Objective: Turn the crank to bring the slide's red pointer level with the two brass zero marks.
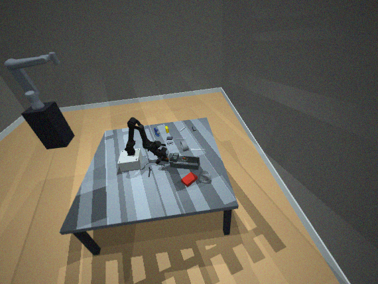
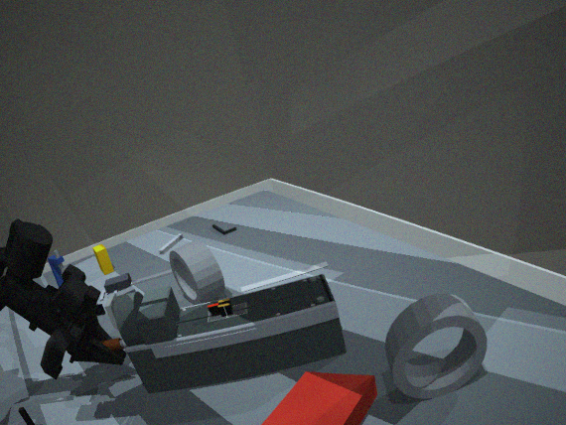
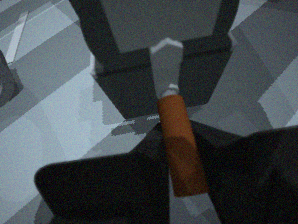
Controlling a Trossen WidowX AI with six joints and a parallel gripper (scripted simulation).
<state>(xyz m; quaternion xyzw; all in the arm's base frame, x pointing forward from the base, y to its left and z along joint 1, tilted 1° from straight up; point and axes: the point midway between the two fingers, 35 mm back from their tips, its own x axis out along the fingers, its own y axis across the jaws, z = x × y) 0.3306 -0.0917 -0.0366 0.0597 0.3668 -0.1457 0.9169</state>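
Observation:
The dark grey machine (image 1: 190, 164) (image 2: 243, 354) is a long trough with a raised housing at its left end. A pale crank arm (image 3: 166, 65) stands on the housing's end and carries the orange-brown handle (image 2: 111, 343) (image 3: 181, 145). My gripper (image 1: 166, 160) (image 2: 114, 349) (image 3: 172, 126) is shut on the handle, one black finger at each side. Inside the trough, the slide's red pointer (image 2: 212, 305) is a little left of a brass mark (image 2: 224, 302) in the exterior view. The other brass mark cannot be made out clearly.
A red block (image 1: 189, 179) (image 2: 318, 399) and a grey ring (image 2: 395, 343) are near the machine's front right. Another grey ring (image 2: 211, 273) is close behind it. A yellow block (image 1: 166, 129) (image 2: 103, 259) and a blue object (image 1: 156, 130) are farther back.

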